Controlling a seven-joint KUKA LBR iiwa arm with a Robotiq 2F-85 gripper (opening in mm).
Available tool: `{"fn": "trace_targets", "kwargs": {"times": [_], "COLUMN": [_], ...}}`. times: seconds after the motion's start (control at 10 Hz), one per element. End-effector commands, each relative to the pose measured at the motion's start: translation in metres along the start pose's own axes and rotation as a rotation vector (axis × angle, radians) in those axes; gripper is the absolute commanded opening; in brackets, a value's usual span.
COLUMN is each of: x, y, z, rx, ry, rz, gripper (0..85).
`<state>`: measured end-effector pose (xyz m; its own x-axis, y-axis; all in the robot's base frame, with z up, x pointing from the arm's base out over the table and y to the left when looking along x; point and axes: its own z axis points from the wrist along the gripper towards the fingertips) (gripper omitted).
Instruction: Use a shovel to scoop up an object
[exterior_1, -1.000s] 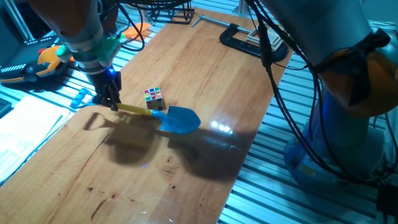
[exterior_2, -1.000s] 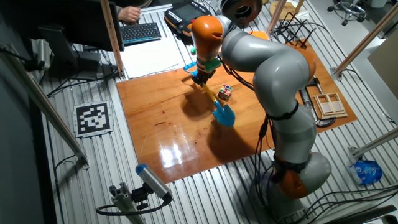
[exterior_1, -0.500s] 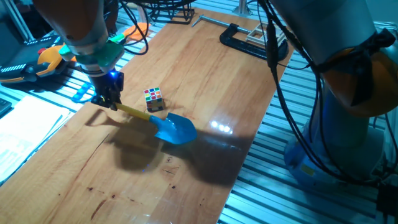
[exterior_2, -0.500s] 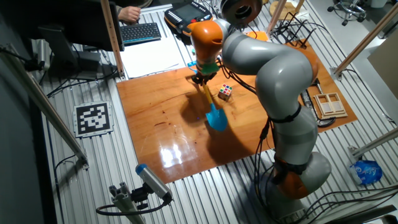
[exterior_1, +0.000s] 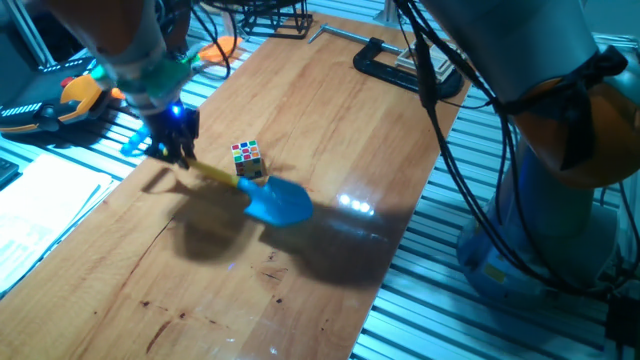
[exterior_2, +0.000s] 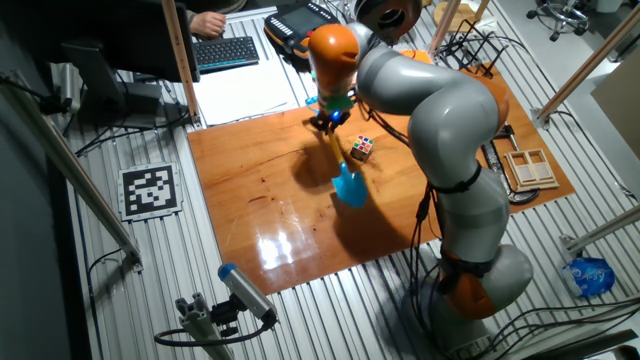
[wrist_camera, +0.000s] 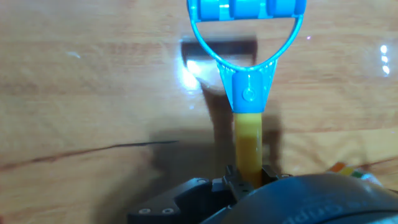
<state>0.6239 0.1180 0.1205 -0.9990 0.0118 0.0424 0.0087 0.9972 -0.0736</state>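
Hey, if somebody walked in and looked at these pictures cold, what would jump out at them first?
Probably the bright blue and yellow shovel held in the air above the wooden table, its yellow shaft clamped in the gripper. Right beside the blade sits the small multicoloured puzzle cube, not yet on the blade. The big grey and orange arm looms over the table.

The wooden worktop (exterior_1: 330, 120) sat on a ribbed metal base (exterior_2: 150, 270). A black clamp (exterior_1: 385, 62) lay flat on top near its far edge. A keyboard (exterior_2: 228, 50) and white papers (exterior_2: 245, 95) lay beyond one side, a square-patterned marker (exterior_2: 150, 190) lay on the metal base, and a small wooden frame (exterior_2: 527, 167) sat opposite.
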Motion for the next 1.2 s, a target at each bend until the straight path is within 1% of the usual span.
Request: {"fn": "trace_targets", "kwargs": {"times": [0.0, 0.3, 0.4, 0.6, 0.7, 0.9, 1.0, 1.1], "x": [-0.004, -0.007, -0.008, -0.011, -0.011, -0.011, -0.011, -0.011], "y": [-0.019, -0.058, -0.072, -0.099, -0.105, -0.106, -0.106, -0.106], "z": [-0.001, -0.014, -0.017, -0.02, -0.02, -0.019, -0.019, -0.019], "rx": [-0.004, 0.013, 0.009, 0.006, 0.012, 0.015, 0.017, 0.022], "ry": [0.007, 0.012, 0.026, 0.027, 0.015, 0.023, 0.02, 0.026], "rz": [0.012, 0.065, 0.08, 0.077, 0.077, 0.082, 0.084, 0.096], "gripper": [0.0, 0.0, 0.0, 0.0, 0.0, 0.0, 0.0, 0.0]}}
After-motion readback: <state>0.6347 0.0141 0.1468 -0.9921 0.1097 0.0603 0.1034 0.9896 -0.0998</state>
